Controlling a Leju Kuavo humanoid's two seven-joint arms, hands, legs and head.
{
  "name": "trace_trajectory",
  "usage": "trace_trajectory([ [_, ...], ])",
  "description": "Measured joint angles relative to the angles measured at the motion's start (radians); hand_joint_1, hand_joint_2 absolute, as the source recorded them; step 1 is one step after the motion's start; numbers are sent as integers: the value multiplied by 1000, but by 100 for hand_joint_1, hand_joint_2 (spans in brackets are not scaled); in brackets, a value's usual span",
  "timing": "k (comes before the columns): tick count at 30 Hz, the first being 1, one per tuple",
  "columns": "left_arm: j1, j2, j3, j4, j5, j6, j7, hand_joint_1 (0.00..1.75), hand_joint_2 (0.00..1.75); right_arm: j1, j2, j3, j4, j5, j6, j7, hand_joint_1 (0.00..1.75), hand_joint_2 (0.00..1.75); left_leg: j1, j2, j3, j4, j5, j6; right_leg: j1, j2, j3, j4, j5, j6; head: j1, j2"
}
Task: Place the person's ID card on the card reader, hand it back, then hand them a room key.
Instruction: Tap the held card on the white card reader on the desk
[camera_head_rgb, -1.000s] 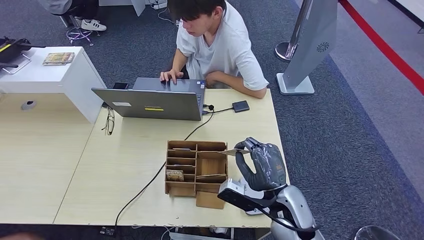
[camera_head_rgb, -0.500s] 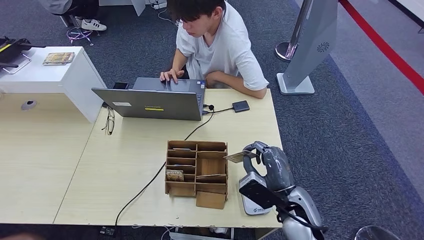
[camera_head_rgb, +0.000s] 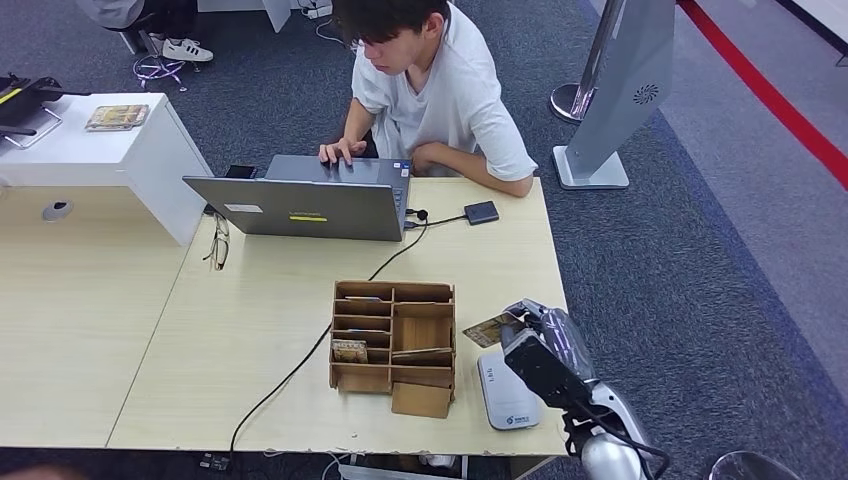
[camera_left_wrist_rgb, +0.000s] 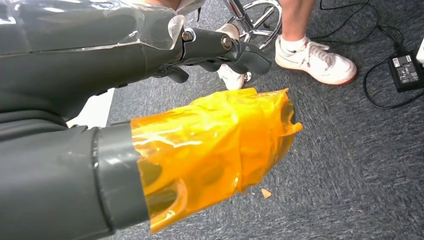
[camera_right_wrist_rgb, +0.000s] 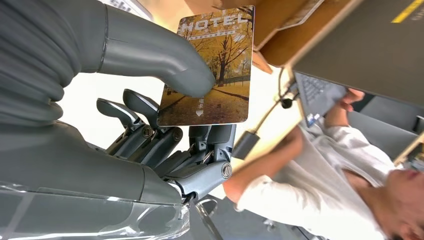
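My right hand (camera_head_rgb: 548, 338) hangs over the table's near right corner and pinches a hotel room key card (camera_head_rgb: 489, 329). The card (camera_right_wrist_rgb: 210, 70) has an autumn-tree picture and the word HOTEL, and sits between the thumb and the fingers (camera_right_wrist_rgb: 150, 130). Just below the hand lies the white card reader (camera_head_rgb: 507, 394), with nothing on it. The card's tip points toward the wooden card organizer (camera_head_rgb: 392, 335), whose slots hold other cards. My left hand (camera_left_wrist_rgb: 200, 100) hangs by the floor holding nothing; its thumb is wrapped in orange tape. The person (camera_head_rgb: 430, 90) sits across the table and types.
A grey laptop (camera_head_rgb: 300, 205) stands open at the far edge, and its cable (camera_head_rgb: 300, 368) crosses the table past the organizer. A small dark device (camera_head_rgb: 481, 212) lies by the person's elbow, glasses (camera_head_rgb: 218, 243) lie left of the laptop. A white cabinet (camera_head_rgb: 110, 150) stands at the left.
My right hand has come down lower beside the organizer, carrying the key card and uncovering the card reader. The person keeps typing.
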Motion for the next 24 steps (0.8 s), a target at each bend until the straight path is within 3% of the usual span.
trace_trajectory([
  [24, -9, 3, 12, 28, -2, 12, -3, 0, 0, 16, -35, -17, 38, -5, 26, 35, 175, 175, 0, 0, 0, 0, 0, 0, 0, 0, 0, 0, 0, 0, 0, 0],
])
